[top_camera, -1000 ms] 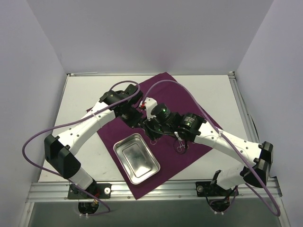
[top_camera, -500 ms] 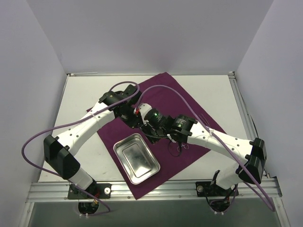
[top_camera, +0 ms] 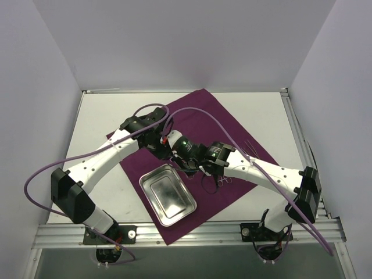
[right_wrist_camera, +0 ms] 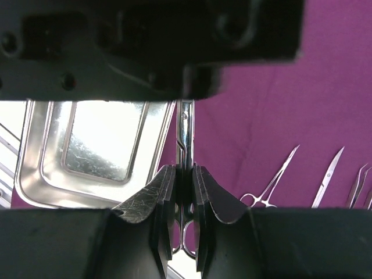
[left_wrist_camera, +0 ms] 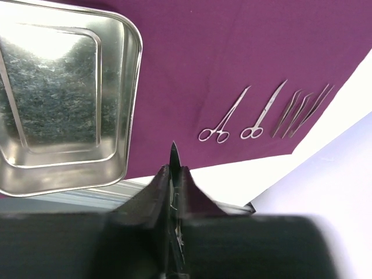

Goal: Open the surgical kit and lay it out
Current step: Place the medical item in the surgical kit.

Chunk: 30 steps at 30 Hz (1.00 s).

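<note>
The left gripper (left_wrist_camera: pixel 172 170) is clamped shut on the pointed end of a slim ring-handled instrument (right_wrist_camera: pixel 185 136). The right gripper (right_wrist_camera: pixel 185 170) pinches the same instrument just above its rings. They hold it over the maroon cloth (top_camera: pixel 200 113), by the far edge of the steel tray (left_wrist_camera: pixel 135 87). Two other ringed tools (left_wrist_camera: pixel 224 119) and thin tweezers (left_wrist_camera: pixel 299 110) lie side by side on the cloth, which is spread on the table (top_camera: pixel 99 116)

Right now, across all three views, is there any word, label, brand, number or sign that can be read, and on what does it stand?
No readable text in any view.
On the steel tray, the purple cloth and the ring-handled instruments: no stamp, engraving or label can be made out.
On the right arm: only a green light, no legible lettering.
</note>
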Each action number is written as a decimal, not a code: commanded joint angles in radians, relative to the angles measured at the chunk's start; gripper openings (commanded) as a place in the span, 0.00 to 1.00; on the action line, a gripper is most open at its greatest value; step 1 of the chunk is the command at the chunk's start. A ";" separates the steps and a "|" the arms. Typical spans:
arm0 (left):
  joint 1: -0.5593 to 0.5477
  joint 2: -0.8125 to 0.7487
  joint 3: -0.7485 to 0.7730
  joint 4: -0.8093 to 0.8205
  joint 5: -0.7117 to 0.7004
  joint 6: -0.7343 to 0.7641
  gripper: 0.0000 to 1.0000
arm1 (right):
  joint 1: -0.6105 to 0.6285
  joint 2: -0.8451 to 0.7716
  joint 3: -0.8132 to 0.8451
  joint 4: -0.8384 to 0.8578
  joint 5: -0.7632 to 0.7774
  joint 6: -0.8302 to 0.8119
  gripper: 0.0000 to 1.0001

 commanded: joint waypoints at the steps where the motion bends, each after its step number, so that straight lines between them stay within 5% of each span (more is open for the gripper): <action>1: 0.024 -0.085 -0.049 0.096 0.030 -0.034 0.27 | 0.004 -0.006 0.024 -0.036 0.024 -0.010 0.00; 3: 0.044 -0.100 -0.078 0.105 0.029 -0.021 0.53 | -0.008 -0.017 0.002 -0.032 0.009 -0.006 0.00; 9: 0.113 -0.123 -0.035 0.085 -0.003 0.108 0.99 | -0.072 -0.060 -0.084 -0.001 -0.050 0.013 0.00; 19: 0.189 -0.152 -0.021 0.107 -0.033 0.314 0.94 | -0.268 -0.124 -0.254 0.054 -0.192 0.117 0.00; 30: 0.212 -0.206 -0.142 0.245 0.036 0.361 0.94 | -0.327 -0.084 -0.401 0.118 -0.220 0.133 0.00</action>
